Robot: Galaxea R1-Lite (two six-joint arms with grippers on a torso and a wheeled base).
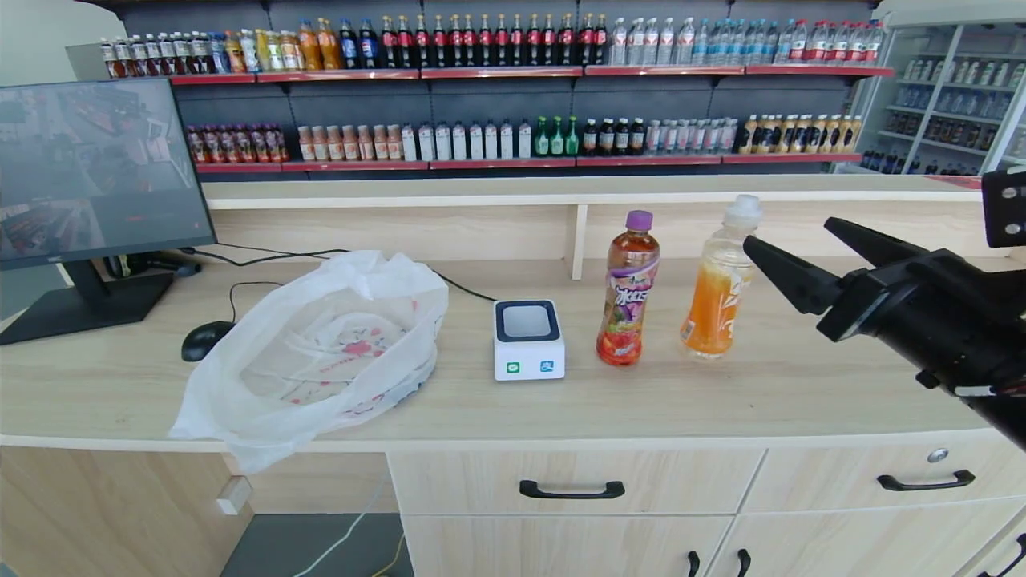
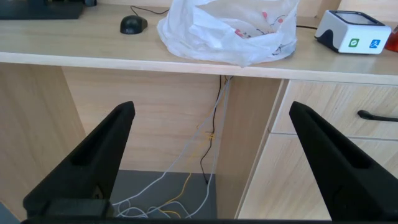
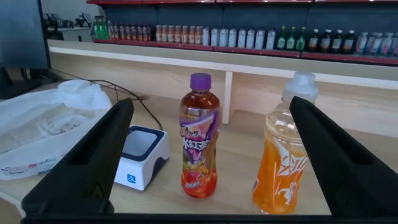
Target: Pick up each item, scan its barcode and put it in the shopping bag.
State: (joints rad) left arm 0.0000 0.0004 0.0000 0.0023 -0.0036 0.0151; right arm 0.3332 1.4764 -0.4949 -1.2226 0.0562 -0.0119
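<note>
Two bottles stand upright right of centre in the head view, long axes vertical, caps up: the purple-capped bottle (image 1: 629, 292) and the orange bottle (image 1: 716, 288). My right gripper (image 1: 789, 232), fingers spread wide, hangs just beside the orange one; I should close squarely across its waist. My left gripper (image 2: 211, 112) gapes too.

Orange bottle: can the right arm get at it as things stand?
Probably yes: the right gripper is open beside the orange bottle, nothing between them; the purple-capped bottle stands apart.
</note>
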